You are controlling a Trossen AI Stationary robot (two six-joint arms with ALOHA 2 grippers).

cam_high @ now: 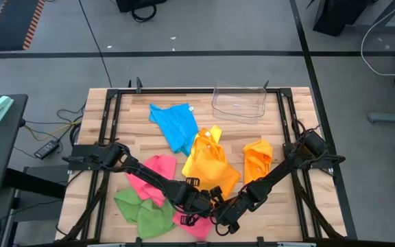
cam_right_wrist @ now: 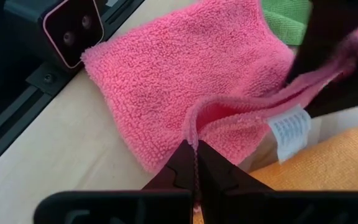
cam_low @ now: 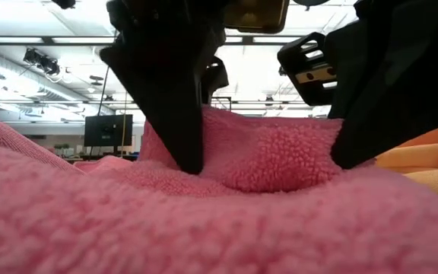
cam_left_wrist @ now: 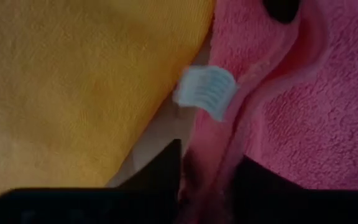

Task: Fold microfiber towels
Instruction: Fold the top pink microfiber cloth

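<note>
High view: both arms meet at the near edge of the surface (cam_high: 115,110). The left hand (cam_high: 199,204) and right hand (cam_high: 223,218) are both at the pink towel (cam_high: 190,223). A second pink towel (cam_high: 153,177), green towel (cam_high: 142,211), blue towel (cam_high: 175,125), yellow towel (cam_high: 208,165) and orange towel (cam_high: 258,159) lie spread behind. A clear bin (cam_high: 238,101) stands at the far edge.
Low view: dark fingers (cam_low: 173,99) press into a raised pink fold (cam_low: 265,152).
Left wrist view: the left hand (cam_left_wrist: 207,180) pinches a pink edge beside its white tag (cam_left_wrist: 205,92).
Right wrist view: the right hand (cam_right_wrist: 196,163) is clamped on a pink hem; the tag (cam_right_wrist: 289,132) hangs near.
</note>
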